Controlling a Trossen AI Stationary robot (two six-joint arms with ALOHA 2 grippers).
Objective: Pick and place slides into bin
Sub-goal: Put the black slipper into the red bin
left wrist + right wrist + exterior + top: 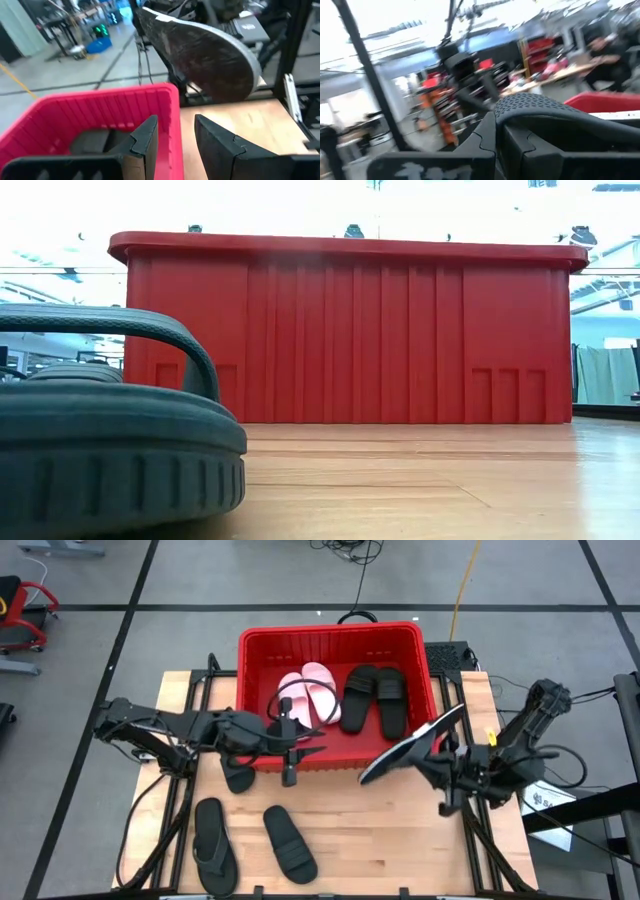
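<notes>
The red bin (256,645) stands at the table's far middle and holds two pale pink-white slides (308,692) and two black slides (376,698). My right gripper (440,762) is shut on a black slide (408,746) that is lifted near the bin's near right corner; this slide also shows in the left wrist view (200,55). My left gripper (175,137) is open and empty over the bin's near wall (172,107). On the table lie a black flip-flop (212,840), a black slide (290,842) and another black sandal (238,776), partly under my left arm. My right gripper pinches a black textured band of the slide (530,107) between its two fingers (487,135), coming from the table's right side. The slide is lifted clear of the table and tilted, with its sole (400,750) turned up and toward my left arm.
In the low view a black sandal (100,440) lies close at the near left, with the bin's near wall (340,330) behind it. Bare wood (400,840) shows at the table's near right. Cables and frame parts lie beyond the table's right edge.
</notes>
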